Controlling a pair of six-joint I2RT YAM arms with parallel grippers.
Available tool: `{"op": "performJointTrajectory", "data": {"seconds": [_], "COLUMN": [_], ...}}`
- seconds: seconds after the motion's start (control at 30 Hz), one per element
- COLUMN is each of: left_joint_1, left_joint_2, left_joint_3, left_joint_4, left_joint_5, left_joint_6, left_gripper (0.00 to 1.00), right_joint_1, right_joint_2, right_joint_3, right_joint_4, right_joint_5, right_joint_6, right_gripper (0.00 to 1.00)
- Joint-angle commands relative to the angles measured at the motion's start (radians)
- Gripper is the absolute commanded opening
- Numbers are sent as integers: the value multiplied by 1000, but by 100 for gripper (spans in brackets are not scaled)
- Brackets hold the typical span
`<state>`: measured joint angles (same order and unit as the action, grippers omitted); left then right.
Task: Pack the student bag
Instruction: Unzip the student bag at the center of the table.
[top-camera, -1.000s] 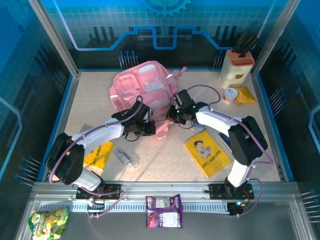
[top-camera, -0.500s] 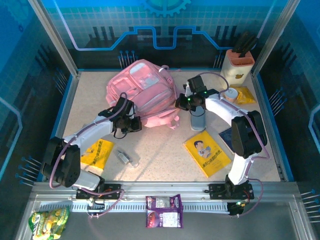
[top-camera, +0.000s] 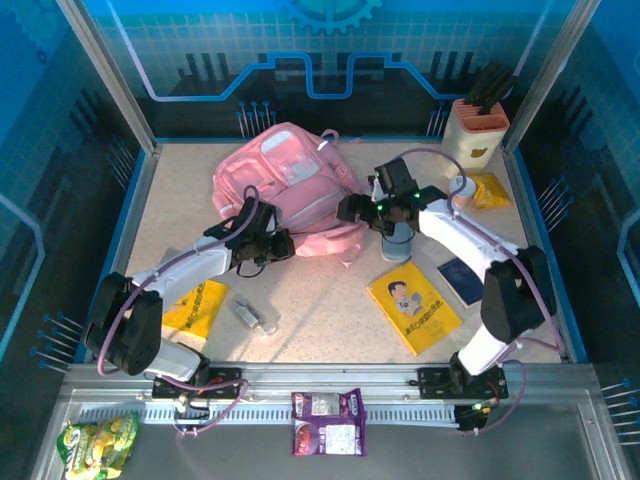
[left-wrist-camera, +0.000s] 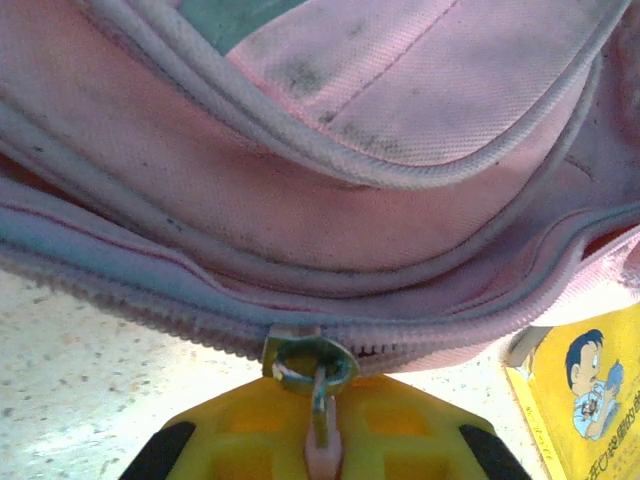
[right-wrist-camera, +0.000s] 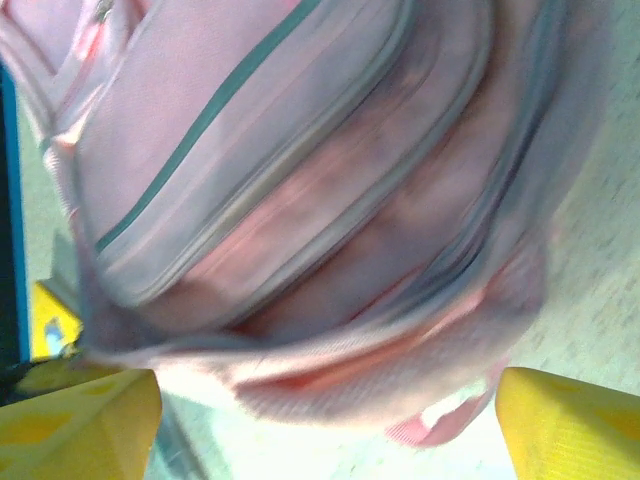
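Jaws of the left gripper (left-wrist-camera: 320, 442) clamp the zipper pull (left-wrist-camera: 316, 385) on the student bag (top-camera: 285, 180), which slumps at 11 o'clock on the table (top-camera: 330, 300). Right gripper (right-wrist-camera: 325, 410), spread wide and empty, hangs at the bag's 3 o'clock. Yellow booklet (top-camera: 413, 305) lies at its 5 o'clock; knife block (top-camera: 474, 135) stands at 2 o'clock.

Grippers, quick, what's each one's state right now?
Left gripper: closed on the zipper pull of the pink backpack.
Right gripper: open, holding nothing, facing the backpack.

Speckled beige tabletop (top-camera: 320, 320); blue gridded back wall (top-camera: 200, 40) with gear emblem (top-camera: 330, 12); aluminium corner posts (top-camera: 105, 75); bright, even light
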<state>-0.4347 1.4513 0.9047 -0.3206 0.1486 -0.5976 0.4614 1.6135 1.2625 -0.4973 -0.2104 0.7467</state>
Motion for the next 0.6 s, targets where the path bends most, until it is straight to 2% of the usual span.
{"op": "performJointTrajectory", "data": {"seconds": [0.0,0.17,0.37,0.57], "left_joint_1": [-30,-66,-110,-129], "left_joint_2": [-1,22,35,41], "left_joint_3": [25,49,71,84], "left_joint_4": [79,84,87,72], "left_joint_5": [-10,-17,-29,-32], "left_joint_6": [-16,-21,-28,-29], "left_gripper": [0,0,0,0], "right_joint_1": [75,164,211,218], "right_joint_2": [-46,-44,25,111], "right_joint_3": [-61,-100,-87,-31], "right_joint_4": [-4,88,163,172], "right_joint_5": [-5,27,77,130], "right_joint_6": [130,247,334,343], "right_gripper": [94,100,100,92]}}
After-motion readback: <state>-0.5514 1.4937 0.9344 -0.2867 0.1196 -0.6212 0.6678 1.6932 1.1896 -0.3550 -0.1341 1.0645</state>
